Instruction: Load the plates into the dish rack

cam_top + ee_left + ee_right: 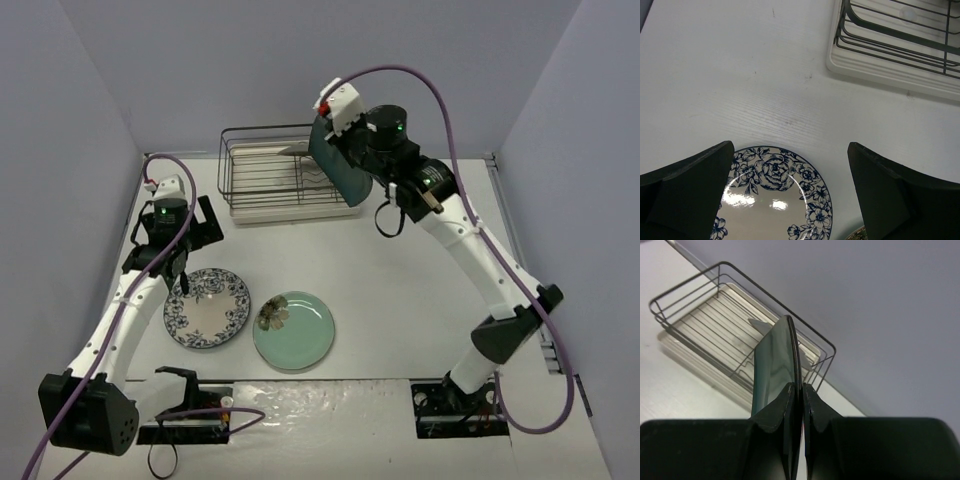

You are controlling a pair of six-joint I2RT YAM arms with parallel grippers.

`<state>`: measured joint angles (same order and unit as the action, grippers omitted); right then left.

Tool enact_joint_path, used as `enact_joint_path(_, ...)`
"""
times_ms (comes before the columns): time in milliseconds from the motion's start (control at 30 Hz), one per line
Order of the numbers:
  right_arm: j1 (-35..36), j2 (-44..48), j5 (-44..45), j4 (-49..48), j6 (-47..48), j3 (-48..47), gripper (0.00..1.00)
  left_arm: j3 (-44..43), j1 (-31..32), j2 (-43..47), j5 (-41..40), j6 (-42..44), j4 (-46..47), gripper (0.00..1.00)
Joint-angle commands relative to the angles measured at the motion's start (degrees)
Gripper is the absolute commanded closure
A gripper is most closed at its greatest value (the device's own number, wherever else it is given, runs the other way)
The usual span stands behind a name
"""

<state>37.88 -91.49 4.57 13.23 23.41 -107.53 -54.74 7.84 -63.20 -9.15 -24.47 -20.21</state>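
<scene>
The left arm (pixel 112 325) and the right arm (pixel 478 255) are both built of white tubular links joined by round black joints; a purple cable (pixel 440 100) loops loosely from behind each tool back toward the black base; just behind the right tool (pixel 797 387) sits a white block (pixel 338 100) with a red mark, then a black joint with a green light (pixel 398 126); the left tool (pixel 790 195) has broad, dark, matte fingers (pixel 685 195) with bevelled edges.

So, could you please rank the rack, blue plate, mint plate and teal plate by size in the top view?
Largest: rack
Next: blue plate and mint plate, alike
Unranked: teal plate, tilted, held aloft
</scene>
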Motion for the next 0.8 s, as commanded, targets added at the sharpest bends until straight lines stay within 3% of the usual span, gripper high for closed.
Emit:
enact_joint_path(0,2.98,-7.32,6.81,-0.28,18.34,-13.29,1.0,-2.4,0.25,1.12,-0.98,0.47,1.54,0.03)
enact_joint_path(200,3.87,-17.79,6.85,4.3,31.47,-26.15,1.0,-2.63,0.34,0.58,-1.99,0.23,1.01,0.03)
enact_joint_path(533,3.69,-22.41,2.46,0.74,49.26,-24.57,1.0,-3.79,0.25,-2.01,-2.9,0.39,0.7,0.03)
enact_joint_path(767,2.31,-24.55,-3.45,-1.37,53.77,-24.35,1.0,-4.13,0.25,-3.51,-4.17,0.47,0.3,0.03)
